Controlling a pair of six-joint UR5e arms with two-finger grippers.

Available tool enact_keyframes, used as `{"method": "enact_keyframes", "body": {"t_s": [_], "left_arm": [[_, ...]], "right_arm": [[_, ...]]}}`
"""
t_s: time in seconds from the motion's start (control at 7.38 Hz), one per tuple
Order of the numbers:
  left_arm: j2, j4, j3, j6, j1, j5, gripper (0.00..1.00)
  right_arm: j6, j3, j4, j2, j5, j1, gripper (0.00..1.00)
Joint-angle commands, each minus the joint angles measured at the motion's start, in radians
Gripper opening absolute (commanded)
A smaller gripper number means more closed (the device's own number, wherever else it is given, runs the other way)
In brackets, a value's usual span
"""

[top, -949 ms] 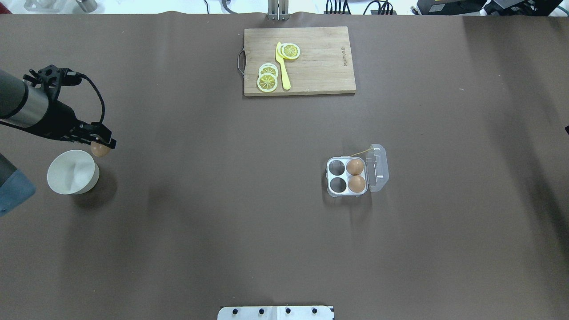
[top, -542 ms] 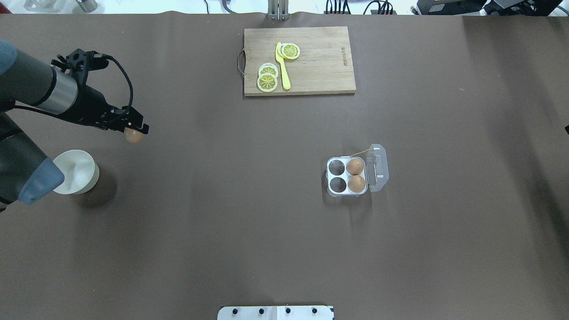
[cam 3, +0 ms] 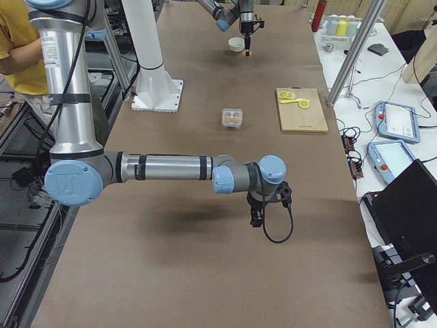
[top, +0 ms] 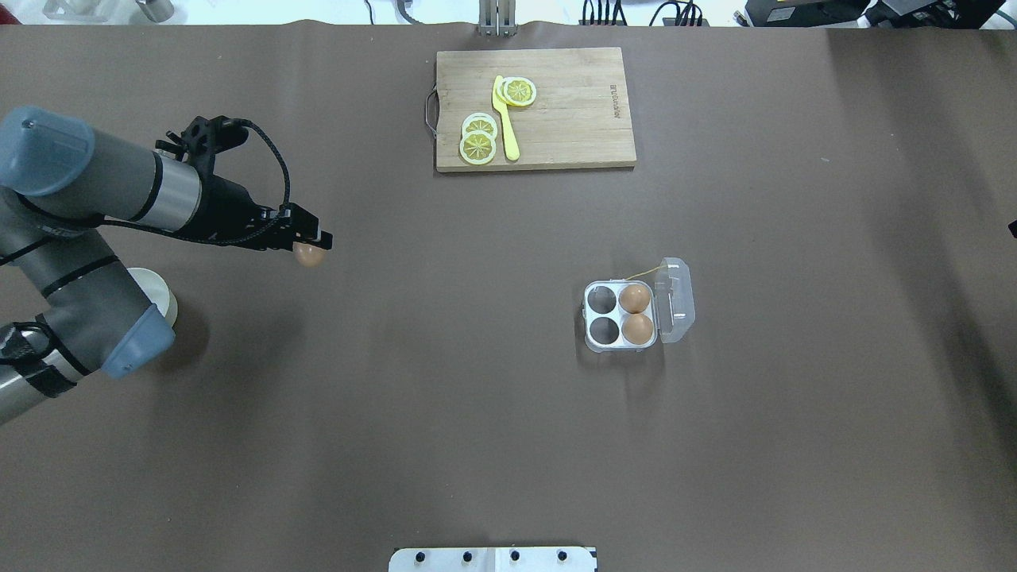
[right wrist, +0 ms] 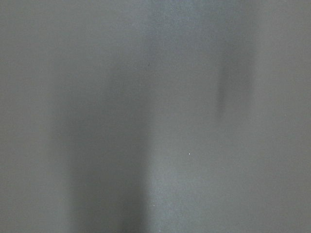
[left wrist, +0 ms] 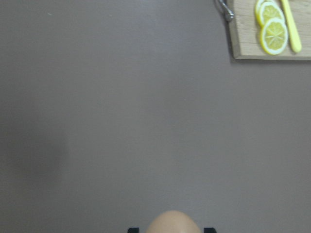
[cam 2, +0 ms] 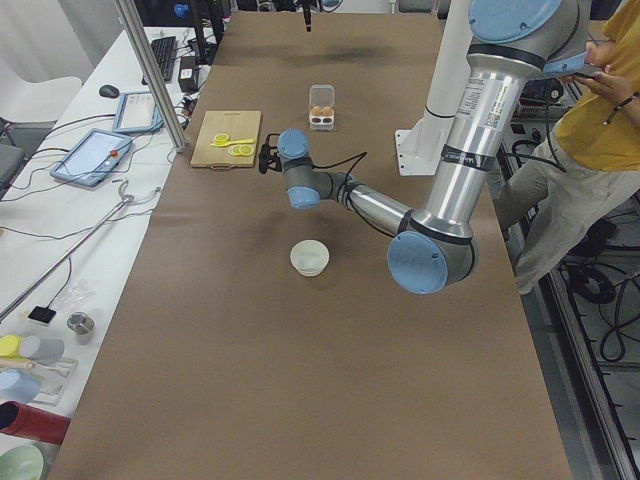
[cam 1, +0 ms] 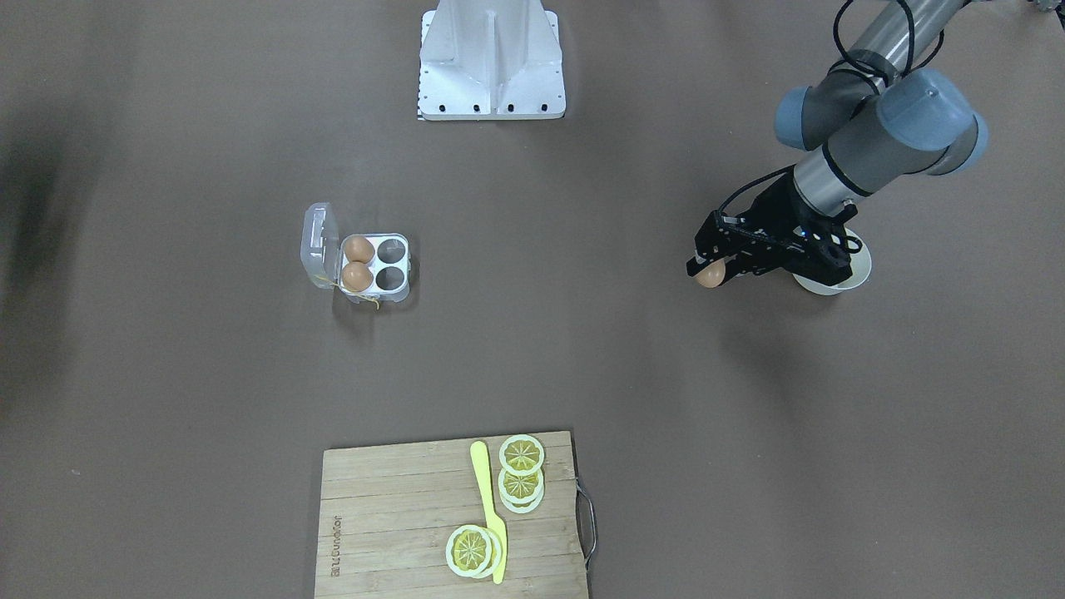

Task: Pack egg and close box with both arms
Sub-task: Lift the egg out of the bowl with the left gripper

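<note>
Left hand [top: 314,241] tight around egg [top: 308,256], well apart from box [top: 619,316].

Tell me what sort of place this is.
Most likely a robotics lab bench for recording manipulation trials, not a kitchen: a silver-grey jointed robot arm over a long brown-covered table, a blue-edged handheld control tablet on a white side bench, and a person in a yellow shirt standing by.

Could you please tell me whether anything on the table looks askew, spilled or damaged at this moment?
Nothing stands out. The box sits flat with its lid open, two eggs seated in its cells. The left claw holds the egg clear of the table, and the bowl stands upright.
</note>
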Motion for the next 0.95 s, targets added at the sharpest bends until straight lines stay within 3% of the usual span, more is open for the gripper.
{"method": "enact_keyframes", "body": {"t_s": [0.0, 0.81], "left_arm": [[-0.056, -0.017, 0.005, -0.079, 0.026, 0.025, 0.40], [-0.206, 0.036, 0.006, -0.246, 0.124, 0.138, 0.40]], "right_arm": [[0.001, 0.000, 0.000, 0.001, 0.000, 0.000, 1.00], [0.001, 0.001, 0.000, 0.001, 0.000, 0.000, 1.00]]}}
